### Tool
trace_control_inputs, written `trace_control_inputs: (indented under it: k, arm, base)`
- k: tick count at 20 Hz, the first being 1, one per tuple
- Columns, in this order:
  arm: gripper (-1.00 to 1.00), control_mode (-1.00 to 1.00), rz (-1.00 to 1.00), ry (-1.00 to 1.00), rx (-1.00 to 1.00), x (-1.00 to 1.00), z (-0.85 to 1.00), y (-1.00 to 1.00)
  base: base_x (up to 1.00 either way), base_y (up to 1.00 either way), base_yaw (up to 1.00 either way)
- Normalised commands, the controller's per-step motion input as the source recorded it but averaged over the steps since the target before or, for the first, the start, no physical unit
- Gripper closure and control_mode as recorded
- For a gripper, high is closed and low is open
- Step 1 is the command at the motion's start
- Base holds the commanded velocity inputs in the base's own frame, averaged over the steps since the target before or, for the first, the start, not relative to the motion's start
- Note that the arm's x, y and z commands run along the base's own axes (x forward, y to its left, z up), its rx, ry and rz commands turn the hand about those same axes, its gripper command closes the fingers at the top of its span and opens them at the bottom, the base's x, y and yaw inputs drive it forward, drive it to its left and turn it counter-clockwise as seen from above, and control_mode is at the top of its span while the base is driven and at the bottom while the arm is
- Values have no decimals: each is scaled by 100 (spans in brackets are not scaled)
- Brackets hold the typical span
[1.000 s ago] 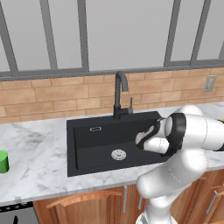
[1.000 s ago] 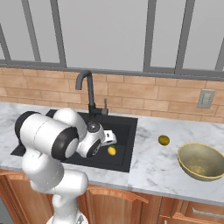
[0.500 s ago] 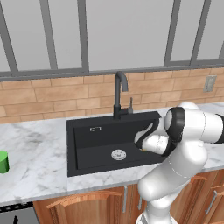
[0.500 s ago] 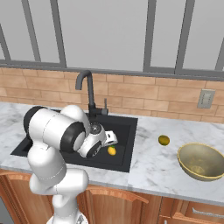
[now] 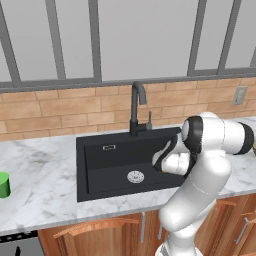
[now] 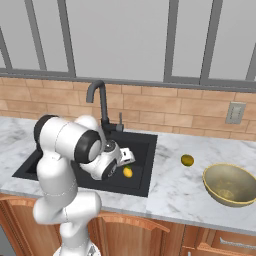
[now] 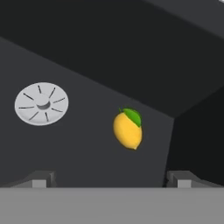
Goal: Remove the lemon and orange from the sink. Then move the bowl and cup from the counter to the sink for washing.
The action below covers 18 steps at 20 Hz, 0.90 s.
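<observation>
The bright yellow lemon (image 7: 127, 130) with a green leaf lies on the floor of the black sink (image 5: 100, 165), right of the silver drain (image 7: 41, 103). My gripper (image 7: 110, 179) hangs open just above it, with the lemon centred ahead between the wide-apart fingertips (image 7: 40, 179) and nothing held. From the right base view the gripper (image 6: 125, 156) sits low in the basin, close over the lemon (image 6: 128, 172). The duller orange (image 6: 187, 160) rests on the counter right of the sink. The golden-tan bowl (image 6: 232, 184) stands further right. The green cup (image 5: 4, 184) is at the counter's far left.
A tall black faucet (image 5: 136, 106) rises behind the basin, near my arm. The sink's right wall (image 7: 197, 144) stands close to the lemon. A brick backsplash and windows close off the back. Marble counter (image 5: 40, 165) runs on both sides.
My arm's elbow has swung forward and the hand has dipped a little lower into the sink toward the lemon. The fruits, bowl and cup have not moved.
</observation>
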Motion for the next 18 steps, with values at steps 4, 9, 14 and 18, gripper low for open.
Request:
trace_control_inputs:
  k: [4,9,14,18]
  arm:
    - [-100,-100,0,0,-6,16,-9,0]
    - [-100,-100,0,2,-6,14,-12,0]
    - [-100,-100,0,7,-1,13,-17,0]
    - [-100,-100,0,5,0,16,-14,0]
  base:
    - [0,0,0]
    - [0,0,0]
    - [0,0,0]
    - [0,0,0]
